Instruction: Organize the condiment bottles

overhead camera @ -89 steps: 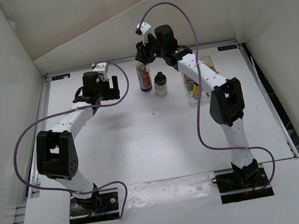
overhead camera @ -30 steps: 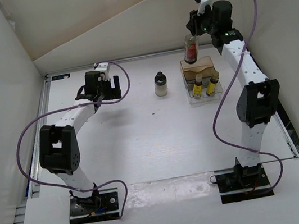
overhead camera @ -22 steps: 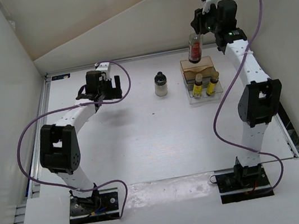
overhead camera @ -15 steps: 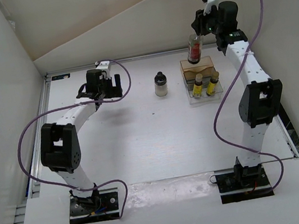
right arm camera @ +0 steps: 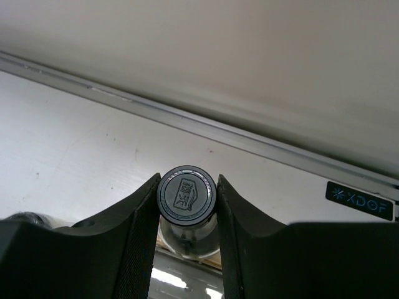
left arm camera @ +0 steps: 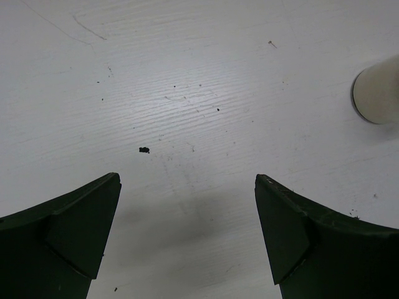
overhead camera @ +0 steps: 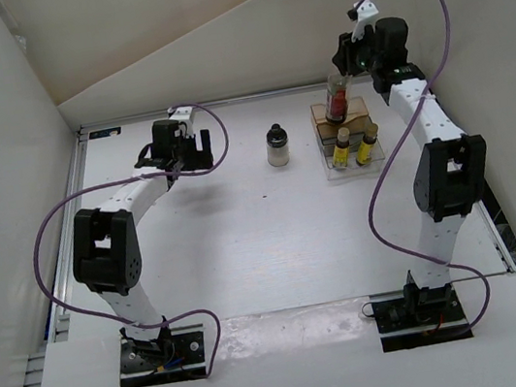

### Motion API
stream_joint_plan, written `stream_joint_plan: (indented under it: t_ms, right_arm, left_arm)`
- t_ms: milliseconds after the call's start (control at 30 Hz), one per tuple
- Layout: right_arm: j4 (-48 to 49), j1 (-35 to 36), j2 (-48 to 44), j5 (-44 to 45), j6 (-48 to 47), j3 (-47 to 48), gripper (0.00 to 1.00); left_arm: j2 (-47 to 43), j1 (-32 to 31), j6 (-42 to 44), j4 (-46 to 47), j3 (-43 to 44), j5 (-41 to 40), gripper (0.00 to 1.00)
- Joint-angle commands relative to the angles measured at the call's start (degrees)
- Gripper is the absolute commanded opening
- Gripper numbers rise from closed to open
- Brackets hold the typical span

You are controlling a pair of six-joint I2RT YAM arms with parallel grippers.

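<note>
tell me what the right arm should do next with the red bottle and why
Probably ease the right hand straight down a little. It is shut on the black cap of the dark-red bottle, which is upright over the back of the rack, behind the two yellow bottles. I cannot tell whether its base rests there yet, so opening now might tip it.

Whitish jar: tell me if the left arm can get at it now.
Probably yes. The jar stands alone, and the open left gripper hangs beside it with only bare table between.
</note>
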Motion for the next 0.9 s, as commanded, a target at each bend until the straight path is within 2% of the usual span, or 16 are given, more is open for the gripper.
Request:
stream_joint_plan:
  t_ms: [0,433,867]
  right_arm:
    - [11.51,0.29,-7.13,-0.22,-0.37,-0.51,0.00]
    - [13.01,2.05,-7.22,-0.49,-0.72,-4.38,0.00]
    - [16.52,3.19,-9.24,0.83,-0.98,-13.08,0.00]
  left_arm:
    - [-0.61,-0.25,0.56,-0.01,2.17,0.66,1.00]
    - [0.27,-0.16,0.30,0.43,1.91,0.57,1.00]
    - [1.15,0.28,0.12,1.04,0.94,0.66,1.00]
